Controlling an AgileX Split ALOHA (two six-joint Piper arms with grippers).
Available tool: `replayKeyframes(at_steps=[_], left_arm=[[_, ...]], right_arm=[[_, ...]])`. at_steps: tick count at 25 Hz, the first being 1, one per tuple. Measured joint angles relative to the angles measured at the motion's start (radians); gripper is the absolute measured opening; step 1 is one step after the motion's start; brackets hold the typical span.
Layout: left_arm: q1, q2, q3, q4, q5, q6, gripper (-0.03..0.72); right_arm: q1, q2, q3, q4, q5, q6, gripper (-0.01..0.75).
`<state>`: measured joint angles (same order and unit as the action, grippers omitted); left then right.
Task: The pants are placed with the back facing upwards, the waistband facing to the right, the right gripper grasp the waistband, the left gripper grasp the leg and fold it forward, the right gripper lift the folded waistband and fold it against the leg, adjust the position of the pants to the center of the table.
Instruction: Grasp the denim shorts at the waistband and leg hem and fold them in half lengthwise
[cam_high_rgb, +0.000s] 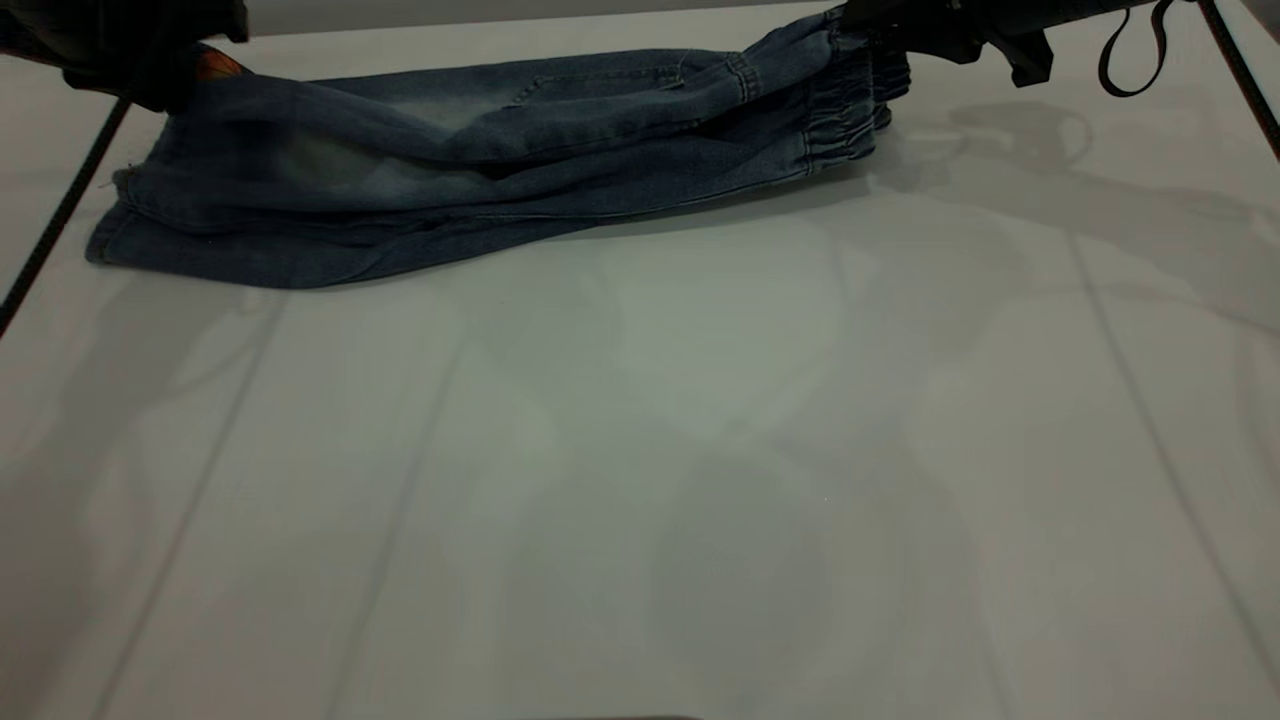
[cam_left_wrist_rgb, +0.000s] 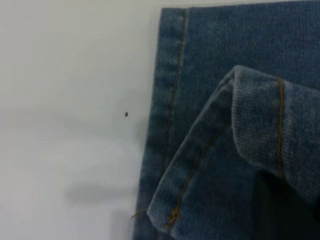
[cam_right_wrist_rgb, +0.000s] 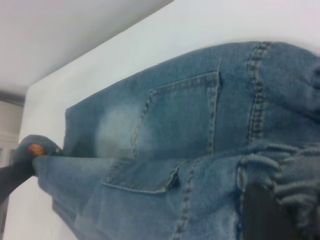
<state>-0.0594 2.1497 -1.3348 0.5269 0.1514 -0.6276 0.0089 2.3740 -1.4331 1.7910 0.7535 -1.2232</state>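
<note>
Pocket (cam_right_wrist_rgb: 175, 117) only in right-wrist and exterior views

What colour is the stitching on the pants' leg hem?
Orange-gold thread on blue denim pants, clearest on the hem in the left wrist view.

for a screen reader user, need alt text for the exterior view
Blue denim pants lie folded lengthwise across the far side of a white table, waistband to the right. A black gripper sits at each end, left gripper and right gripper.
</note>
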Motion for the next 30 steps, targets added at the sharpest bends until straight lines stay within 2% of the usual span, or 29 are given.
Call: replayKeyframes(at_steps=[2,5,8,12,14,18,22,25,30], left_arm=[[-0.001,0.003,0.000,0.001,-0.014,0.000,0.038],[-0.001,0.004,0.000,0.008,-0.019,0.000,0.038],[-0.001,0.004,-0.001,0.023,-0.021,-0.001,0.038],[-0.002,0.004,-0.001,0.031,-0.023,-0.001,0.038],[-0.002,0.004,-0.001,0.044,-0.026,-0.001,0.038],[-0.002,0.004,-0.001,0.060,-0.030,-0.002,0.040],[-0.002,0.004,-0.002,0.125,-0.041,-0.002,0.090],[-0.002,0.004,-0.002,0.156,-0.052,-0.003,0.205],[-0.002,0.004,-0.034,0.208,-0.037,-0.012,0.470]], right_arm=[[0.000,0.000,0.000,0.001,-0.021,0.000,0.079],[0.000,0.000,-0.003,0.003,-0.036,0.000,0.167],[0.000,0.000,-0.021,0.003,-0.021,0.000,0.330],[0.000,0.000,-0.049,0.003,0.051,0.009,0.584],[0.000,0.000,-0.054,0.002,0.086,0.034,0.659],[0.000,0.000,-0.055,-0.028,0.128,0.074,0.671],[-0.001,0.000,-0.055,-0.074,0.168,0.106,0.625],[-0.001,0.000,-0.055,-0.082,0.188,0.109,0.591],[-0.006,0.000,-0.056,-0.110,0.195,0.140,0.585]])
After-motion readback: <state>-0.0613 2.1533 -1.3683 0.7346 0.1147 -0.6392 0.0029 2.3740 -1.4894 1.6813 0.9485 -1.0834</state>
